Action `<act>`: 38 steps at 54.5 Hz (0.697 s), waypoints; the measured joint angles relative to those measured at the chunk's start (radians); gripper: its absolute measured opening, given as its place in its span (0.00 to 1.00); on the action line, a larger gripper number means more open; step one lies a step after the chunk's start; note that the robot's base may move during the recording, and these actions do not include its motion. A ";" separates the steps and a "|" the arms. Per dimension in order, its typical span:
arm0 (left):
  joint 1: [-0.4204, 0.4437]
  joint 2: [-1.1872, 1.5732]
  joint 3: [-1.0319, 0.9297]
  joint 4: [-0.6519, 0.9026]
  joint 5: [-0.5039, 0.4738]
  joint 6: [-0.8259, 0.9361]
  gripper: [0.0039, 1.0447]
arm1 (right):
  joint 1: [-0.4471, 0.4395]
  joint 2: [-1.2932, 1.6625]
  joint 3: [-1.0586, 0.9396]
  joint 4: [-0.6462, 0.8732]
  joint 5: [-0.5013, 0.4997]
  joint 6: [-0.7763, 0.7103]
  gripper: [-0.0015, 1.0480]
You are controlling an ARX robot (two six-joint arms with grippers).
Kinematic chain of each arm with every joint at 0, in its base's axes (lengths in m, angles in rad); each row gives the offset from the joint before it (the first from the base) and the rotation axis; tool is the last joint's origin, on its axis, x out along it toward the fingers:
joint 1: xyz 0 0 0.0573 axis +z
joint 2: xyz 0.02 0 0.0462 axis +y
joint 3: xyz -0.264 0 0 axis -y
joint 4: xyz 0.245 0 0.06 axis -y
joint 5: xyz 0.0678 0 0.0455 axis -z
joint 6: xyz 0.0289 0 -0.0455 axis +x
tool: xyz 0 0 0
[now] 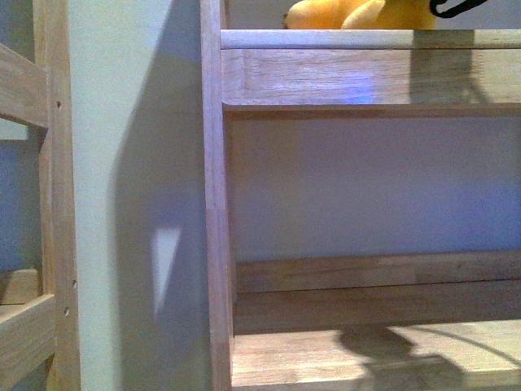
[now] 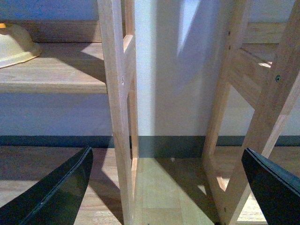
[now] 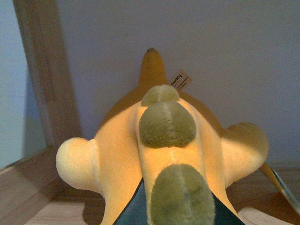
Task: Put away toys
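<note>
Plush toy (image 3: 164,154): one only, orange-yellow, lying on the upper shelf (image 1: 366,73) of a wooden rack. In the front view just a strip of it (image 1: 358,14) shows above the shelf's front rail, at the top edge of the picture. In the right wrist view its long axis runs straight away from the camera toward the back wall (image 3: 225,42); the pointed end sits far, close to the wall, beside a small white label (image 3: 181,80). Three olive-green pads lie in a row along its spine. Two rounded pale lobes stick out, one per side.

Right gripper (image 3: 176,211): dark fingers visible only as slivers at the near end of the toy, one each side of the nearest green pad, pressed against the plush. Clamped on the toy, as far as shows.

Left gripper (image 2: 168,187): two dark fingers spread wide, nothing between them. It looks at two wooden uprights, the floor (image 2: 159,197) and a lower shelf carrying one pale yellow bowl (image 2: 14,44), cut off at the picture's edge.
</note>
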 joint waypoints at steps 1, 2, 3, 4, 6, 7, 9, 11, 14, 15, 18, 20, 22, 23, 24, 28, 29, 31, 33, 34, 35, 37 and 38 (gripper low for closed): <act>0.000 0.000 0.000 0.000 0.000 0.000 0.94 | 0.011 0.005 0.006 -0.001 0.007 0.000 0.06; 0.000 0.000 0.000 0.000 0.000 0.000 0.94 | 0.023 0.009 0.011 -0.001 0.013 0.000 0.06; 0.000 0.000 0.000 0.000 0.000 0.000 0.94 | 0.034 0.012 0.016 -0.001 0.018 0.000 0.06; 0.000 0.000 0.000 0.000 0.000 0.000 0.94 | 0.045 0.015 0.019 -0.001 0.021 0.000 0.06; 0.000 0.000 0.000 0.000 0.000 0.000 0.94 | 0.060 0.018 0.024 -0.001 0.028 0.000 0.06; 0.000 0.000 0.000 0.000 0.000 0.000 0.94 | 0.065 0.019 0.024 -0.001 0.029 0.000 0.06; 0.000 0.000 0.000 0.000 0.000 0.000 0.94 | 0.079 0.020 0.026 -0.001 0.033 0.001 0.06; 0.000 0.000 0.000 0.000 0.000 0.000 0.94 | 0.093 0.021 0.027 -0.001 0.037 0.001 0.06; 0.000 0.000 0.000 0.000 0.000 0.000 0.94 | 0.110 0.023 0.027 0.001 0.038 0.001 0.06; 0.000 0.000 0.000 0.000 0.000 0.000 0.94 | 0.118 0.024 0.027 0.003 0.038 0.001 0.06; 0.000 0.000 0.000 0.000 0.000 0.000 0.94 | 0.130 0.024 0.027 0.005 0.037 0.003 0.06; 0.000 0.000 0.000 0.000 0.000 0.000 0.94 | 0.137 0.025 0.027 0.006 0.038 0.005 0.06; 0.000 0.000 0.000 0.000 0.000 0.000 0.94 | 0.141 0.025 0.027 0.007 0.038 0.005 0.06; 0.000 0.000 0.000 0.000 0.000 0.000 0.94 | 0.142 0.025 0.027 0.008 0.038 0.006 0.06; 0.000 0.000 0.000 0.000 0.000 0.000 0.94 | 0.142 0.025 0.027 0.010 0.036 0.007 0.06; 0.000 0.000 0.000 0.000 0.000 0.000 0.94 | 0.140 0.026 0.027 0.013 0.033 0.019 0.06; 0.000 0.000 0.000 0.000 0.000 0.000 0.94 | 0.137 0.026 0.027 0.013 0.033 0.021 0.06; 0.000 0.000 0.000 0.000 0.000 0.000 0.94 | 0.135 0.026 0.027 0.013 0.034 0.023 0.06; 0.000 0.000 0.000 0.000 0.000 0.000 0.94 | 0.132 0.026 0.027 0.013 0.034 0.025 0.06; 0.000 0.000 0.000 0.000 0.000 0.000 0.94 | 0.130 0.026 0.027 0.013 0.035 0.026 0.06; 0.000 0.000 0.000 0.000 0.000 0.000 0.94 | 0.129 0.026 0.027 0.012 0.035 0.026 0.06; 0.000 0.000 0.000 0.000 0.000 0.000 0.94 | 0.126 0.026 0.026 0.011 0.038 0.028 0.06; 0.000 0.000 0.000 0.000 0.000 0.000 0.94 | 0.125 0.026 0.026 0.010 0.038 0.030 0.06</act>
